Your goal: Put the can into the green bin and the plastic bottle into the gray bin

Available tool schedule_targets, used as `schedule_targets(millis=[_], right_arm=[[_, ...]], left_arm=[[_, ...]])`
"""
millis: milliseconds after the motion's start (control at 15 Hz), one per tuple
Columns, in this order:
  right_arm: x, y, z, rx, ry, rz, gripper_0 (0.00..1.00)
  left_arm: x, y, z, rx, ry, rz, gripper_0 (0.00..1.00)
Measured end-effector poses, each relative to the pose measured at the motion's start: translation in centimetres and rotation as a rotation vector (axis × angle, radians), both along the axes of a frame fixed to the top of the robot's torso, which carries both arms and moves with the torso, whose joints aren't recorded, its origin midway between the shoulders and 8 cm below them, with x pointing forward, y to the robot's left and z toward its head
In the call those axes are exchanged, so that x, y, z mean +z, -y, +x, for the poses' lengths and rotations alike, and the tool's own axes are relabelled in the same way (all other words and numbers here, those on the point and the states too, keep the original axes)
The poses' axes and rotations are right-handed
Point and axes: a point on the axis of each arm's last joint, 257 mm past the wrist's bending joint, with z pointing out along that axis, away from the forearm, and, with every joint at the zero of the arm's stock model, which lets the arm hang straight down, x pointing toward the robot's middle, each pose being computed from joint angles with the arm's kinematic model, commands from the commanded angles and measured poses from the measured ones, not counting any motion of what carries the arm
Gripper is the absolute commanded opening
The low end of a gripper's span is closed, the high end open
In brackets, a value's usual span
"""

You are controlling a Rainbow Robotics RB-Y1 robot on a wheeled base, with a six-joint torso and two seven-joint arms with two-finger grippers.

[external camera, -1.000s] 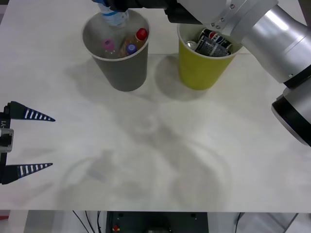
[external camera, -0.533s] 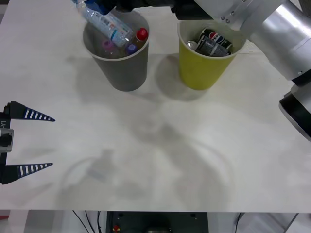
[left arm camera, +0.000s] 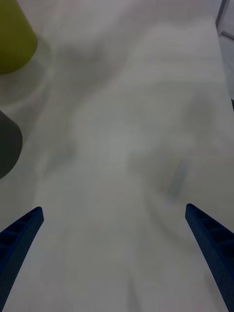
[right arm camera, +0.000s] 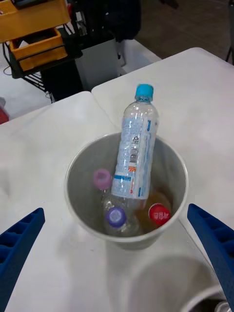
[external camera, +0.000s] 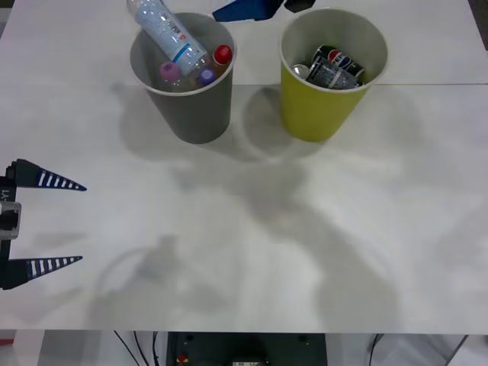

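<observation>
The plastic bottle (external camera: 169, 32) leans inside the gray bin (external camera: 185, 107), its base down among other bottles and its light-blue cap (right arm camera: 144, 90) sticking out over the far rim. Nothing holds it. My right gripper (right arm camera: 114, 210) hangs open above the gray bin (right arm camera: 85, 168), well clear of the bottle (right arm camera: 135, 153); one blue finger (external camera: 245, 8) shows at the top edge of the front view. Dark cans (external camera: 332, 65) lie in the green bin (external camera: 320, 110). My left gripper (external camera: 80, 223) waits open at the table's left edge, holding nothing.
Bottles with red (external camera: 222, 53), pink (external camera: 169, 70) and purple (external camera: 206, 76) caps stand in the gray bin. The two bins stand side by side at the back of the white table (external camera: 252, 229). The left wrist view catches the green bin (left arm camera: 13, 34) and the gray bin (left arm camera: 7, 146).
The right gripper let go of the plastic bottle, which tipped over to lean in the gray bin. The right arm pulled up and back, almost out of the front view. The left arm stayed still.
</observation>
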Motion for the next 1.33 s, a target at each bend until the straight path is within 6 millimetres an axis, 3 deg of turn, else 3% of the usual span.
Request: schedule_targets(millis=[400,733,1333], right_arm=[[-3.3,8.0,-5.5,0.045,0.031,-0.059,1.00],[-8.0,13.4,-8.4,0.127,0.081,-0.071,1.00],[-16.3,20.6,-12.3,0.183,0.172,-0.150,1.00]], left_arm=[[0.0,0.0,0.0,0.000,0.000,0.000,1.00],[0.0,0.0,0.0,0.000,0.000,0.000,1.00],[0.0,0.0,0.0,0.000,0.000,0.000,1.00]])
